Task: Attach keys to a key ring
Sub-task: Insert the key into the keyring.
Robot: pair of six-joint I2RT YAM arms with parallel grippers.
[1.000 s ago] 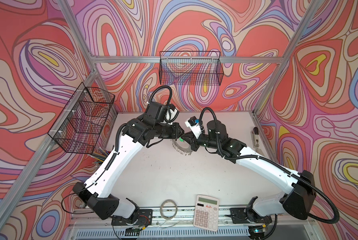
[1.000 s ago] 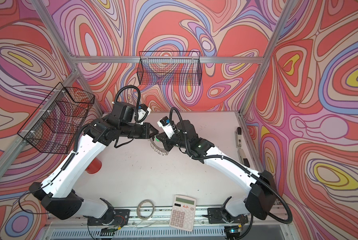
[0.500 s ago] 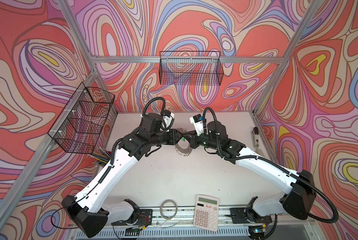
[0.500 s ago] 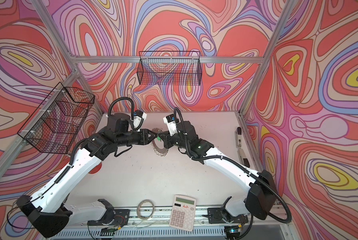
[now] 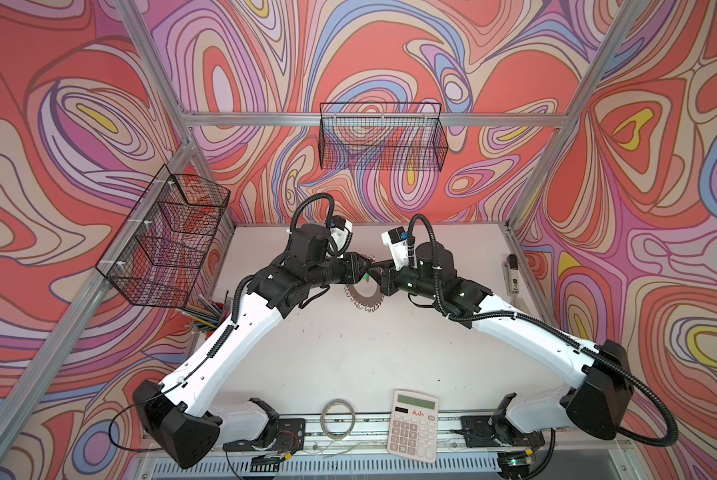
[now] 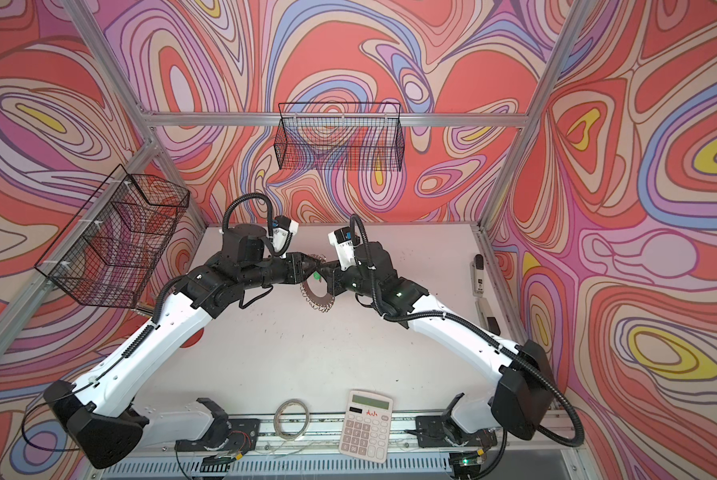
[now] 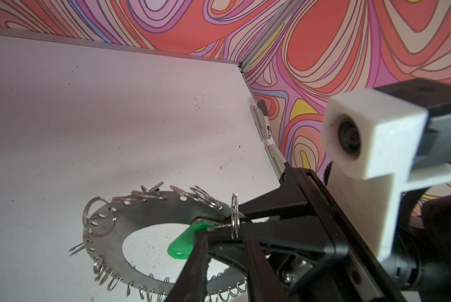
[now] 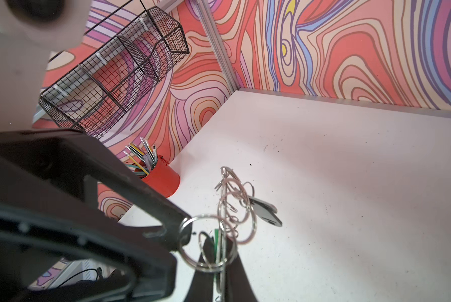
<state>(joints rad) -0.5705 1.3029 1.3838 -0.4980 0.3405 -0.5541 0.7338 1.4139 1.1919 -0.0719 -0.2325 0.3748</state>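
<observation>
**Two-armed threading of a key onto a ring.** The right gripper (image 8: 220, 252) is closed flat on the rim of the key ring (image 7: 161, 211). It presents the disc between the arms over the middle of the table (image 7: 88, 117), so that the fringe of small wire rings faces the opposite arm. The lower rim hangs clear of the table.

The left gripper (image 7: 225, 235), jaws part open, is close to the green key (image 7: 183, 243) at the right gripper's fingertips, with the tag projecting sideways over the disc's centre hole. The key's metal end lies at an upright wire ring (image 7: 234, 217), just beside the right gripper's hold. This is judged a threading attempt, the nearby hold steadying that ring.

The black key (image 8: 264, 213) hangs from a ring farther round the rim, so about half the task seems done.
</observation>
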